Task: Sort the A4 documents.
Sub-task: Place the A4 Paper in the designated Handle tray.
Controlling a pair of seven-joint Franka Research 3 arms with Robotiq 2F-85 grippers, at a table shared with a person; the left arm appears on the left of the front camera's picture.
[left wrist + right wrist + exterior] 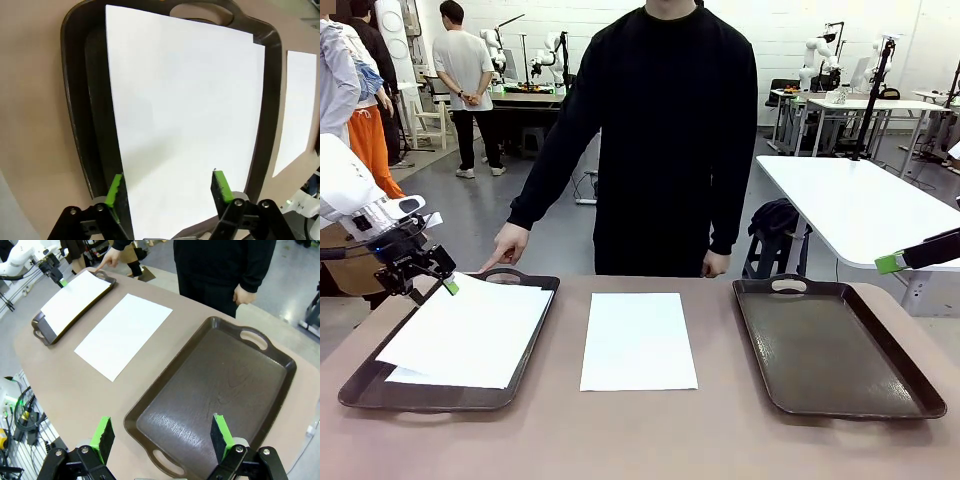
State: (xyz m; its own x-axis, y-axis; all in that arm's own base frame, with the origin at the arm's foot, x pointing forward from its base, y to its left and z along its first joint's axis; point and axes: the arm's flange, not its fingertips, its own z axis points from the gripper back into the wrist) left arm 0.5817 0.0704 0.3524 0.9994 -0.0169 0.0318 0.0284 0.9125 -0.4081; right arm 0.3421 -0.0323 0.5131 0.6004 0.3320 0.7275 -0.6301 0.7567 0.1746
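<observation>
Two white A4 documents (470, 330) lie in the left brown tray (535, 345), the top one skewed over the lower. In the left wrist view the top sheet (185, 115) spreads out below my left gripper (168, 192), whose fingers stand wide open above its near edge. From the front, my left gripper (435, 275) hovers at the tray's far left corner. Another A4 document (638, 340) lies flat on the table between the trays. My right gripper (161, 436) is open and holds nothing, above the near end of the empty right tray (215, 395).
A person in black stands at the far side, one hand (505, 250) pointing a finger at the left tray's far handle, the other hand (716, 264) hanging by the table edge. My right gripper (892, 263) reaches in at the right edge, above the right tray (830, 345).
</observation>
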